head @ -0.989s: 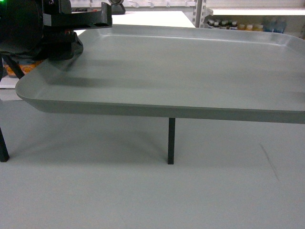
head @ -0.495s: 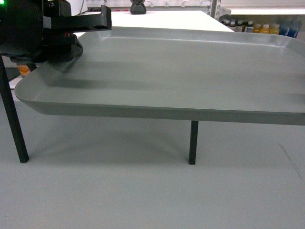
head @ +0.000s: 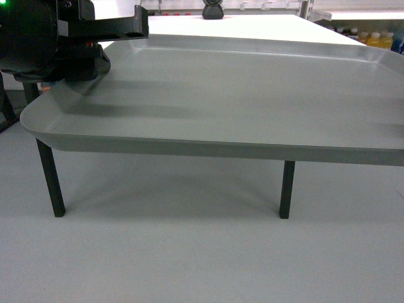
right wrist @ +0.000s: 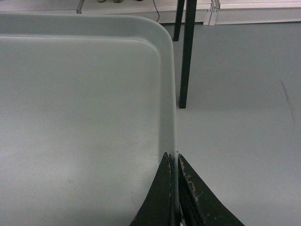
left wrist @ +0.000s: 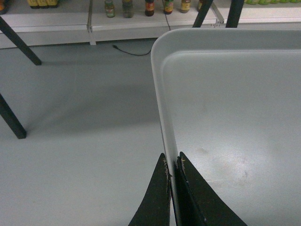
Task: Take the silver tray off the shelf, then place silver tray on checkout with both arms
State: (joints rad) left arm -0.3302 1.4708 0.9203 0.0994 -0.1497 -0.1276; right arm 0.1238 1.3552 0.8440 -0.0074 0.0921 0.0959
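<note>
- Background has slid right across my head view since a second ago: the two black table legs (head: 50, 178) sit further right, and the white table top (head: 240, 25) behind now spans most of the far edge, while the silver tray (head: 240, 95) keeps the same place in frame.
- On the left, my left gripper (left wrist: 172, 165) is pinched tight on the tray's left rim; in the left wrist view one finger lies outside the rim and one inside, with only the rim's thickness between them.
- From the head camera I see that arm's black body with a green light at the tray's far left corner.
- Across the middle, the tray is held level in the air, above the grey floor (head: 189, 252), touching no surface I can see.
- On the right, my right gripper (right wrist: 173, 165) is clamped the same way on the tray's right rim, fingers either side of the edge.
- Beyond it, a black leg (right wrist: 186, 52) stands on the floor beside the tray's corner.
</note>
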